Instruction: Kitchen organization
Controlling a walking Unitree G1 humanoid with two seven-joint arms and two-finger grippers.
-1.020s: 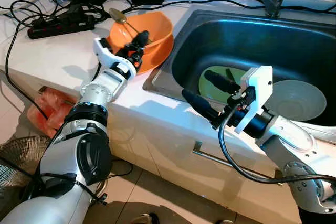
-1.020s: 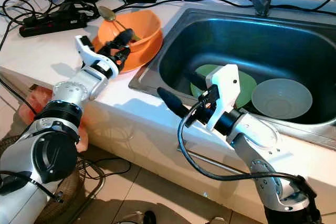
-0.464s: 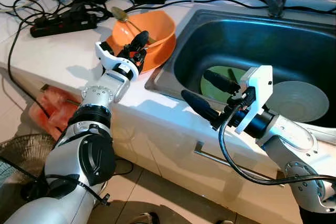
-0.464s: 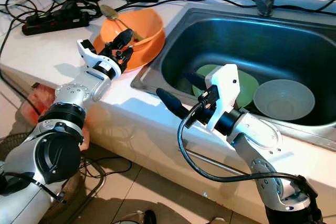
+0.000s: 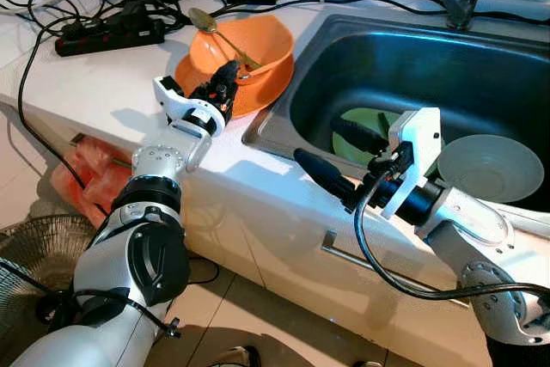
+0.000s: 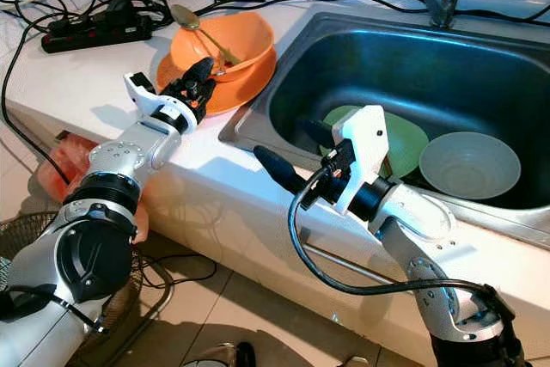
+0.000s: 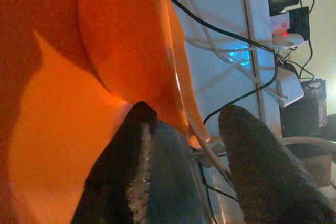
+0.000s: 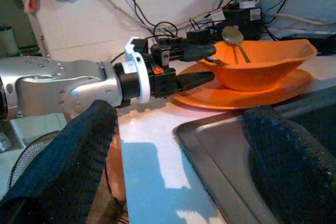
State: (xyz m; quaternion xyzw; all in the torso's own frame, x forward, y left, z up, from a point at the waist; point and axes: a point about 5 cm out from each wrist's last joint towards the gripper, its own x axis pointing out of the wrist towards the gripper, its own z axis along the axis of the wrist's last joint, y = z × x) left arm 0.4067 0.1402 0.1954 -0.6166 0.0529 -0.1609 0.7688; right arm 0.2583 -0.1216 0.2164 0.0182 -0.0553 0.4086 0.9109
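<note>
while the white surface (image 5: 94, 75) stretches across the left, the steel sink (image 5: 412, 66) fills the right, holding a green plate (image 6: 404, 139) and, to its right, a pale bowl (image 6: 468, 163). left of the sink on the surface sits the orange plate (image 5: 253, 96) with the orange bowl (image 5: 249, 45) on it, a spoon (image 5: 219, 30) resting in the bowl. on the far left surface, a black power strip (image 5: 107, 34) and cables. left gripper (image 5: 225, 83) is at the bowl's near rim, jaws parted with the rim between them, not closed on it. right gripper (image 5: 339, 156) hovers at the sink's near left edge, jaws wide apart, holding nothing.
</note>
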